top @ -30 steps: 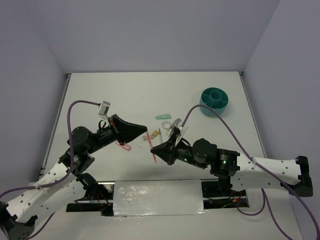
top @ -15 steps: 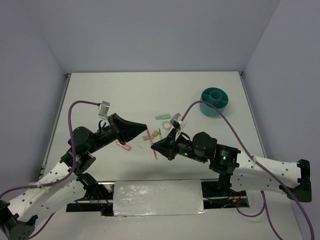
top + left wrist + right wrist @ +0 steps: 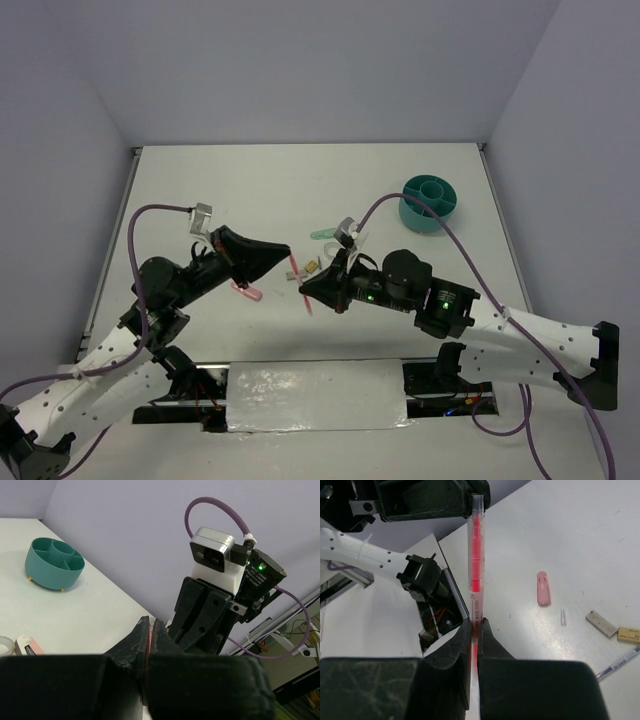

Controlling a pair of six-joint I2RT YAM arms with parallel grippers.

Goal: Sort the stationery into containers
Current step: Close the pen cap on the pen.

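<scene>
The thin pink pen (image 3: pixel 296 270) hangs above the table between my two grippers. My left gripper (image 3: pixel 290 256) is shut on its upper end; in the left wrist view a sliver of pink shows between the closed jaws (image 3: pixel 148 631). My right gripper (image 3: pixel 305 288) is shut on the pen lower down, and the right wrist view (image 3: pixel 475 625) shows the pen (image 3: pixel 475 555) running straight up from its jaws to the left gripper's black fingers. The teal organiser cup (image 3: pixel 430 203) stands at the far right and also shows in the left wrist view (image 3: pixel 54 562).
On the table under the grippers lie a pink capsule (image 3: pixel 247 291), a mint-green capsule (image 3: pixel 325 234), a white tape ring (image 3: pixel 333 254), a grey-tan block (image 3: pixel 600 623), a small tan piece (image 3: pixel 627 634) and the slim grey pen (image 3: pixel 620 662). The table's near edge and cables lie below.
The right wrist has shifted slightly away from the near edge, the left gripper staying almost still. The pink pen stays held between the two grippers.
</scene>
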